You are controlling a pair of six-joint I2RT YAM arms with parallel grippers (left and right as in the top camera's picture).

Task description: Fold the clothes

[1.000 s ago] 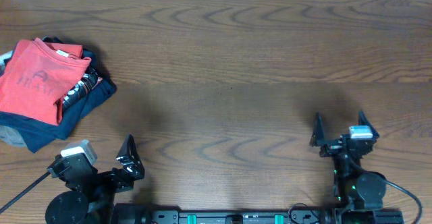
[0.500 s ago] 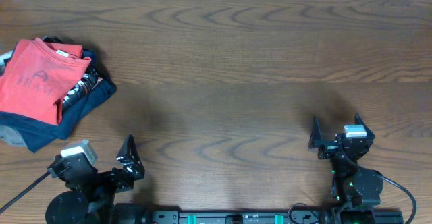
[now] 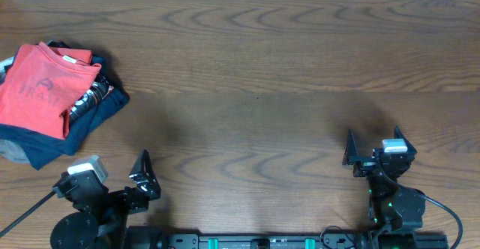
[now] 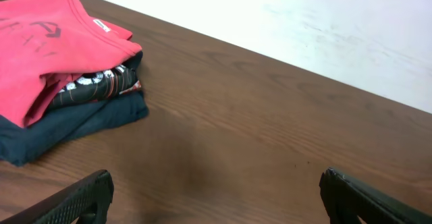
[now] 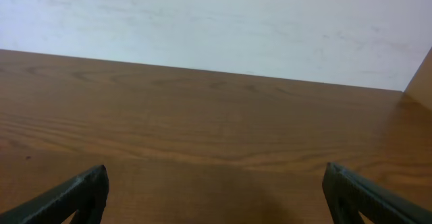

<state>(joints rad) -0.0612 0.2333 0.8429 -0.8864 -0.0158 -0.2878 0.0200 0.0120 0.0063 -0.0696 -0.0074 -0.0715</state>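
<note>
Coral T-shirt point(image 3: 34, 88) was logged upper left, beyond nearer left tool point(image 4: 216, 198) | right tool point(image 3: 375, 148) well apart | both found spread, empty.

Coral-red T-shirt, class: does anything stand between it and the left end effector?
Nothing visible does. Only bare table lies between the open left end effector and the coral-red T-shirt, which lies on top of a stack of dark shirts near the table's left edge.

Even, soft light; slight blur
</note>
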